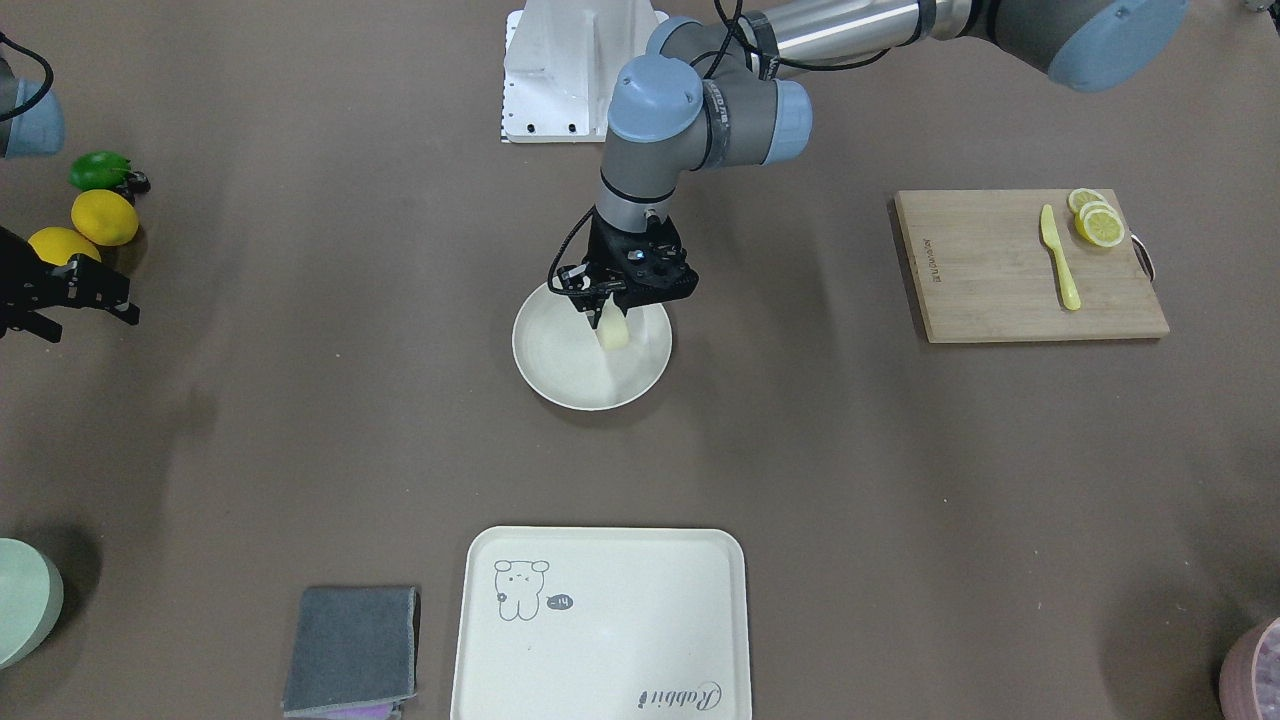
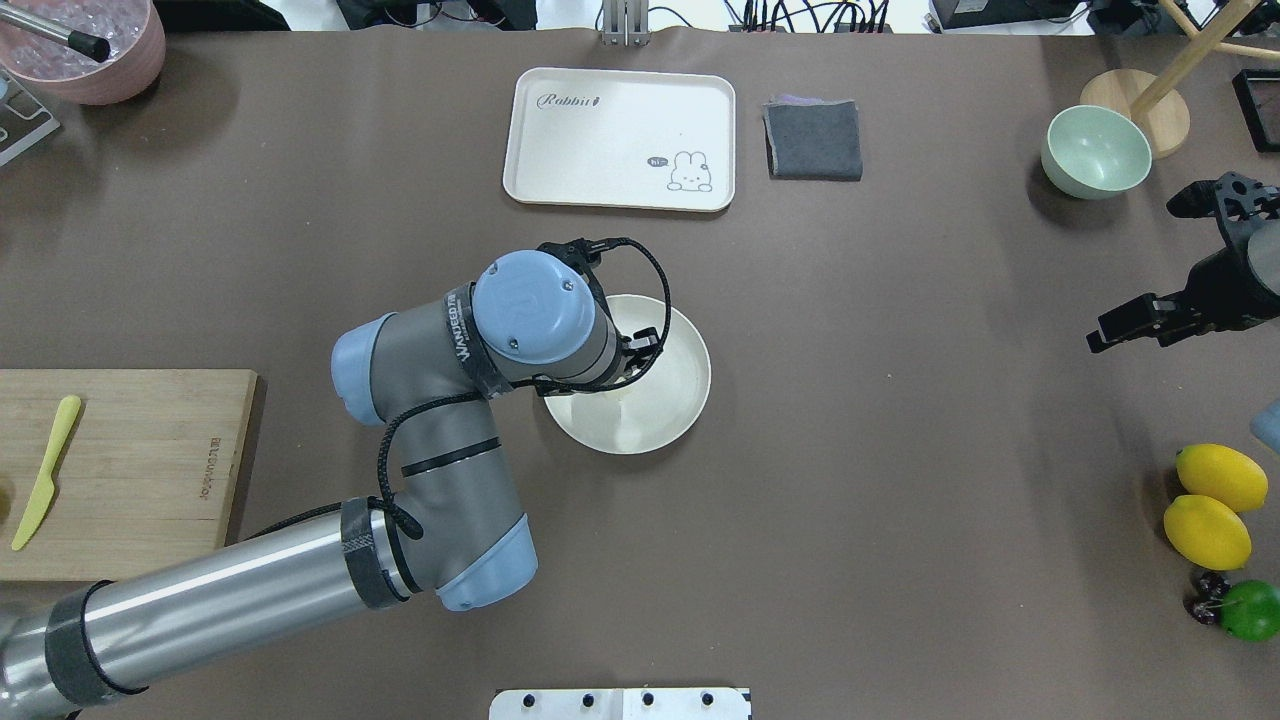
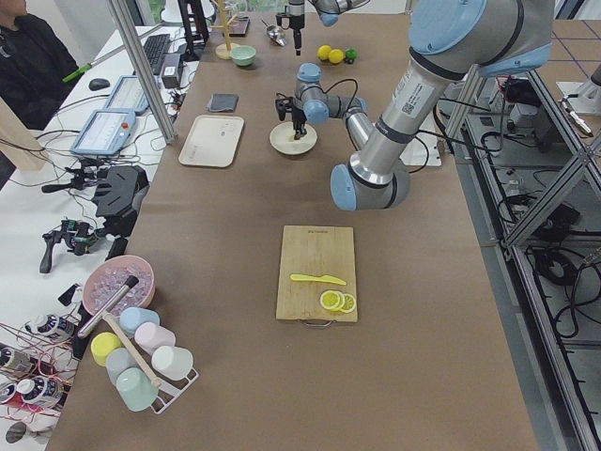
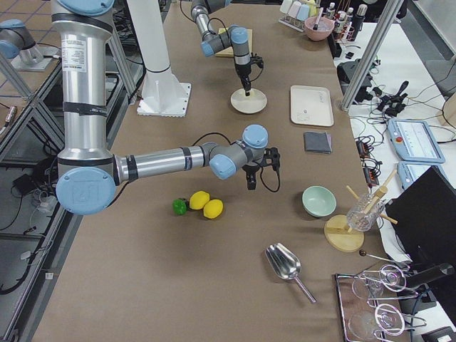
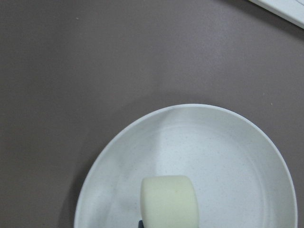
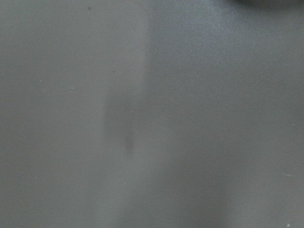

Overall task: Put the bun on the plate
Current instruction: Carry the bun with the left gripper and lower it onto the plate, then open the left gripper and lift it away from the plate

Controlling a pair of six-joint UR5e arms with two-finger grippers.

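Exterior front-facing, bun between left fingers, over plate

The bun, a small pale cream rounded block, is tilting over the inside of the plate, its upper end being pinched by the left gripper; the round off-white plate is sitting flat mid-table

We look at a long table covered in matte brown, lit evenly from above, so that the shadows on it fall soft and pale. On the operators' side we see slanting aluminium frame posts and a white workbench running alongside. On the other side lies a floor of orange-brown tiles.
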